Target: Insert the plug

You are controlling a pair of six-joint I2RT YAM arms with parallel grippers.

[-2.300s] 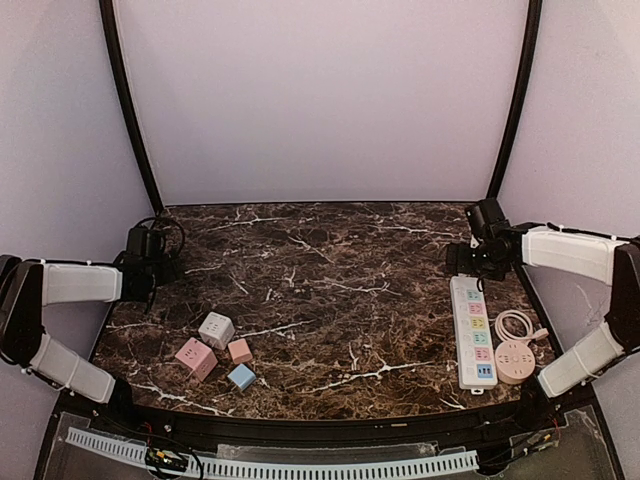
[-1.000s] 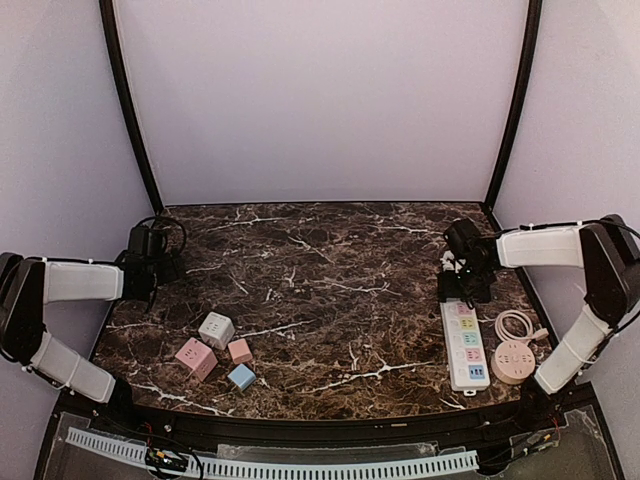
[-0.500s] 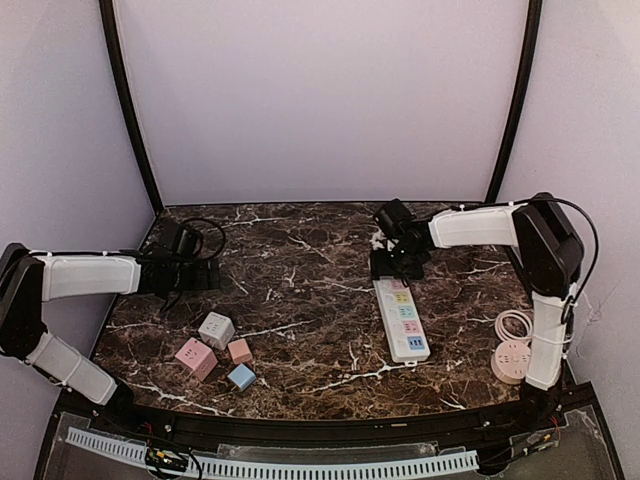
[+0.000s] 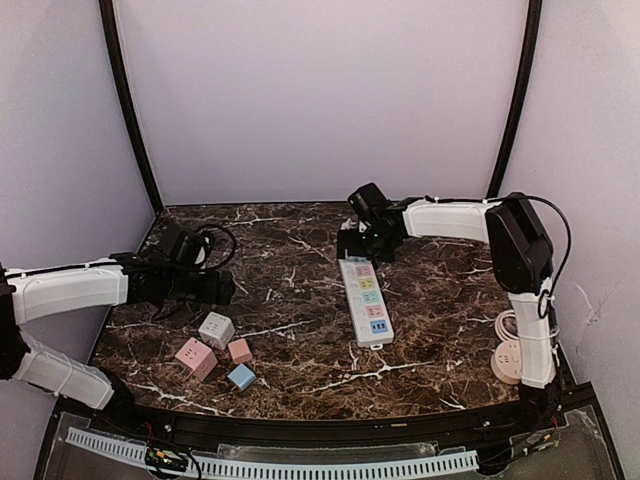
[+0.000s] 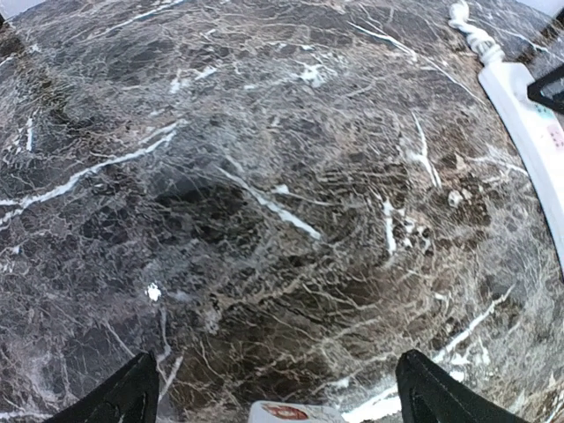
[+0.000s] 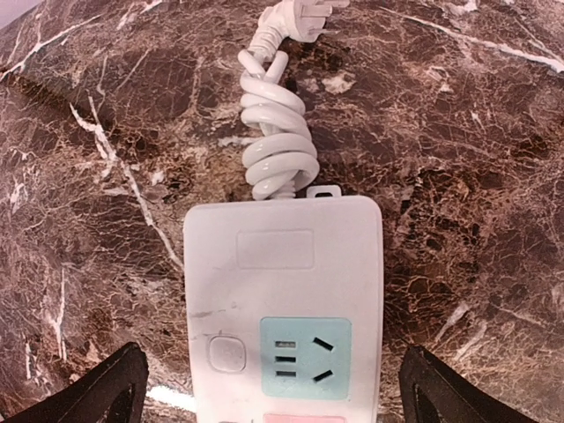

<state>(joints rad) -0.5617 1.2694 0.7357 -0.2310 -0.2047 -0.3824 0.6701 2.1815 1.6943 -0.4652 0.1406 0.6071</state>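
Dragged from the right edge, the long white power strip with 6 coloured sockets [image 4: 366, 300] now lies near the middle of the dark marble table [image 4: 290, 250], and the left arm has swung inward toward it. That spot looks chosen so both arms can reach the sockets.

The right gripper [image 6: 282, 389] sits over the strip's far end with its 2 fingers spread wide, 1 on each side of the body with a gap showing, so it grips nothing. Just beyond that end the strip's white cord is bundled in a tight coil [image 6: 278, 150], with its own plug [image 6: 295, 13] lying on the marble.

The left gripper [image 5: 282, 392] also stands wide and empty, hovering over bare table just behind 4 small cube adapters: grey-white [image 4: 216, 329], pink [image 4: 195, 358], peach [image 4: 239, 350] and blue [image 4: 241, 376]. Judging by this, 1 of these cubes is the plug to insert, though I cannot tell which. Nothing is plugged in yet; picking a cube seems next.
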